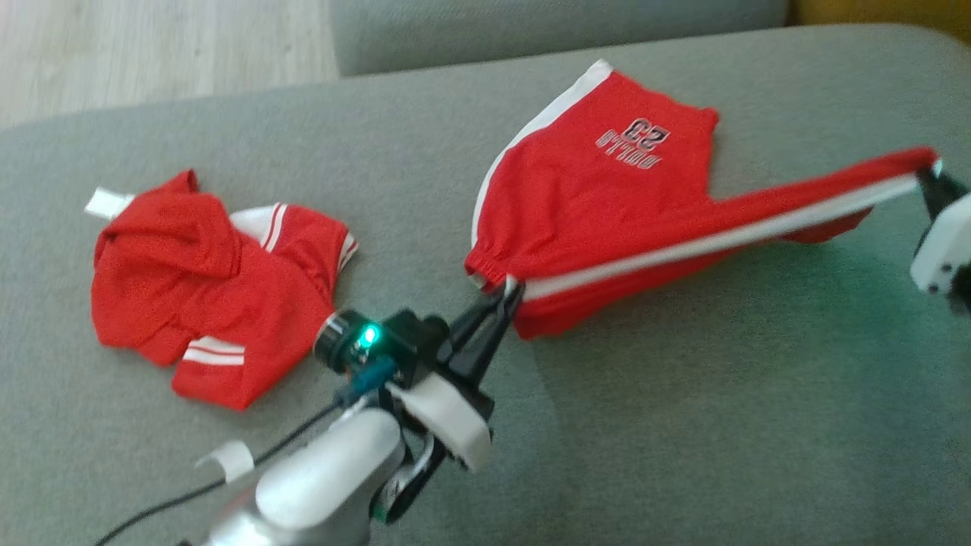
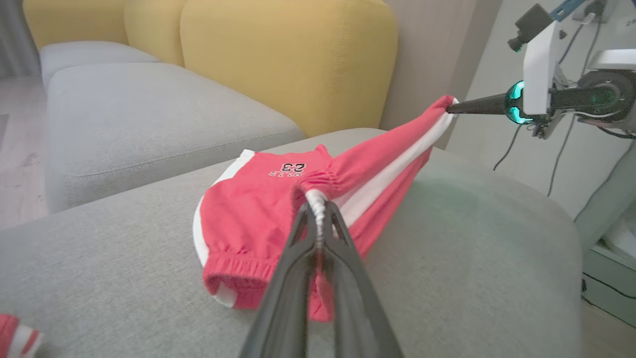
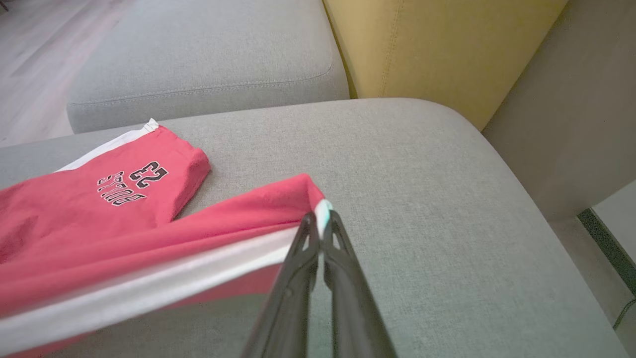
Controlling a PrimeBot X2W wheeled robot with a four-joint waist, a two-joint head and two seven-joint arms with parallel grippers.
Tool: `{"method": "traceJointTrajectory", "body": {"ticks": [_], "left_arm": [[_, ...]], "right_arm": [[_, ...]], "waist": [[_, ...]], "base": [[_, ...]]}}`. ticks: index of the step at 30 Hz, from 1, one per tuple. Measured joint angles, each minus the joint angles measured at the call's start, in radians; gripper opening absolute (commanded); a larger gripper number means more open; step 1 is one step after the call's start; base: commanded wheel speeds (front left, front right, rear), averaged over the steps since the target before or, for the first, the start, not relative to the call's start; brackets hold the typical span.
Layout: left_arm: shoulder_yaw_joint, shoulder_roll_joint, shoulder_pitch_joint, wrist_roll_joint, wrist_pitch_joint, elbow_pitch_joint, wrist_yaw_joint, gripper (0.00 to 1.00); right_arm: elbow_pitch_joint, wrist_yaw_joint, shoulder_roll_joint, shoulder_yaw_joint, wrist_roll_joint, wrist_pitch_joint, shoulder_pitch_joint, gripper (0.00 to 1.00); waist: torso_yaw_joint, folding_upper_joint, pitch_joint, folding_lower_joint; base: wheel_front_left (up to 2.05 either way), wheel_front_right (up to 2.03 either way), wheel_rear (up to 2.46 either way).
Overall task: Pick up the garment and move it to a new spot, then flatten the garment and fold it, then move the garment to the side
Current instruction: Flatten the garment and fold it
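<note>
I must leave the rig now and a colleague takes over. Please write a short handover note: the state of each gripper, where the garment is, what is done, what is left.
Left gripper: shut on the red shorts at the waistband.
Right gripper: shut on the hem end of one leg; the white stripe is pulled taut between both grippers.
Shorts: held edge lifted, printed leg resting on the grey cushion. A second red garment lies crumpled further left, apart from both grippers.
Done: shorts grasped and stretched.
Left: lay flat, fold, move aside.
</note>
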Motion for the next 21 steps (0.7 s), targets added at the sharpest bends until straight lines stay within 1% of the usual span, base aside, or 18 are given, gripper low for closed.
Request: {"method": "traceJointTrajectory", "body": {"ticks": [5,10,12,13,15,17,21], "left_arm": [[0.024,-0.037,-0.063,-0.005,-0.017,0.051,0.006,0.00],[0.047,-0.071,-0.118,-0.006,-0.034,0.100,0.005,0.00],[0.053,-0.084,-0.136,-0.008,-0.038,0.121,0.004,0.00],[0.055,-0.090,-0.144,-0.008,-0.043,0.130,-0.004,0.00],[0.056,-0.112,-0.167,-0.008,-0.049,0.158,-0.013,0.00],[0.056,-0.120,-0.175,-0.008,-0.052,0.167,-0.014,0.00],[0.055,-0.152,-0.203,-0.008,-0.061,0.201,-0.031,0.00]], "right_arm": [[-0.025,0.000,0.040,-0.068,-0.085,-0.007,-0.079,0.00],[-0.015,0.000,0.065,-0.081,-0.165,-0.011,-0.191,0.00],[0.008,0.000,0.072,-0.078,-0.193,-0.019,-0.228,0.00],[0.023,0.000,0.073,-0.073,-0.207,-0.020,-0.246,0.00],[0.079,0.000,0.075,-0.059,-0.238,-0.034,-0.295,0.00],[0.098,0.000,0.075,-0.058,-0.247,-0.041,-0.311,0.00],[0.172,0.000,0.074,-0.052,-0.262,-0.067,-0.379,0.00]], "waist": [[0.041,0.0000,0.054,0.0000],[0.088,0.0000,0.110,0.0001],[0.107,0.0000,0.132,0.0001],[0.116,0.0000,0.143,0.0002],[0.145,0.0000,0.171,0.0001],[0.155,0.0000,0.180,0.0001],[0.192,0.0000,0.215,0.0001]], "base": [[0.00,0.00,0.00],[0.00,0.00,0.00],[0.00,0.00,0.00],[0.00,0.00,0.00],[0.00,0.00,0.00],[0.00,0.00,0.00],[0.00,0.00,0.00]]}}
